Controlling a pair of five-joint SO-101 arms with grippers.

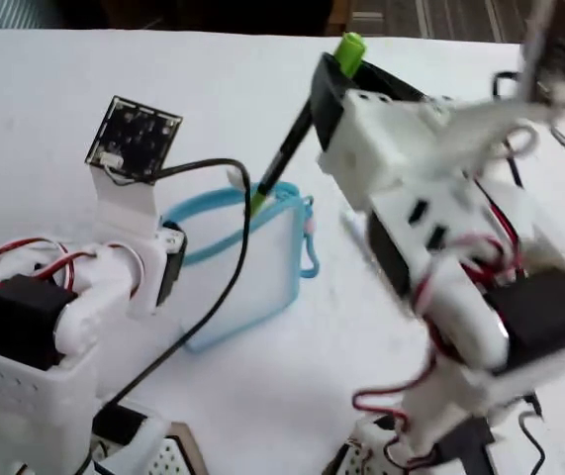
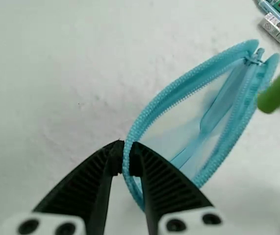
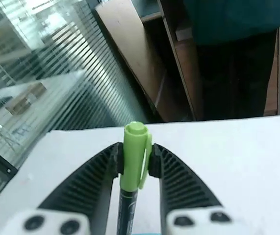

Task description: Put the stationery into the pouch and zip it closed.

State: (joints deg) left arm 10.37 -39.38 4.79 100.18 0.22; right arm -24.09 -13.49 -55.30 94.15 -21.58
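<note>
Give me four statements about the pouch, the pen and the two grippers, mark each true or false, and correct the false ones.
1. The left gripper is shut on the zip edge of the pouch. True.
2. The pouch is zipped closed. False: its mouth gapes open.
3. The right gripper grips a pen with a green cap. True.
4. The pen lies flat on the table. False: it is held slanting above the table, cap end up, with its lower end at the pouch's open mouth.
</note>
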